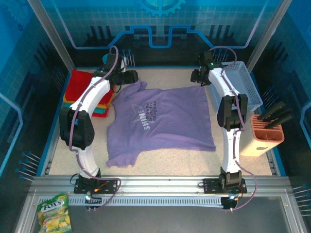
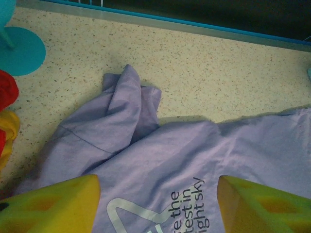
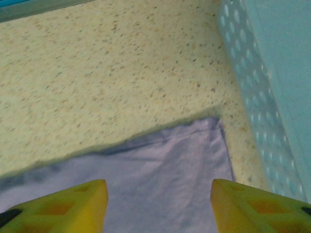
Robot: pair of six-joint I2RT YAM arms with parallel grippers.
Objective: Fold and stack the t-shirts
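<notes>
A lavender t-shirt (image 1: 160, 121) with white "SHINE" print lies spread flat mid-table. Folded red, yellow-orange and teal t-shirts (image 1: 85, 92) are stacked at the far left. My left gripper (image 1: 131, 76) hovers over the shirt's far-left sleeve. In the left wrist view the left gripper (image 2: 158, 208) is open above the printed chest (image 2: 160, 174), with the bunched sleeve (image 2: 121, 111) just beyond. My right gripper (image 1: 198, 76) is at the shirt's far-right corner. In the right wrist view the right gripper (image 3: 159, 208) stands open over the hem corner (image 3: 214, 128); nothing is pinched.
A pale blue lattice basket (image 1: 240, 85) stands at the far right, its wall (image 3: 262, 97) close beside the right gripper. An orange holder with black tools (image 1: 267, 136) sits right of the shirt. A snack bag (image 1: 53, 213) lies off the table at the near left.
</notes>
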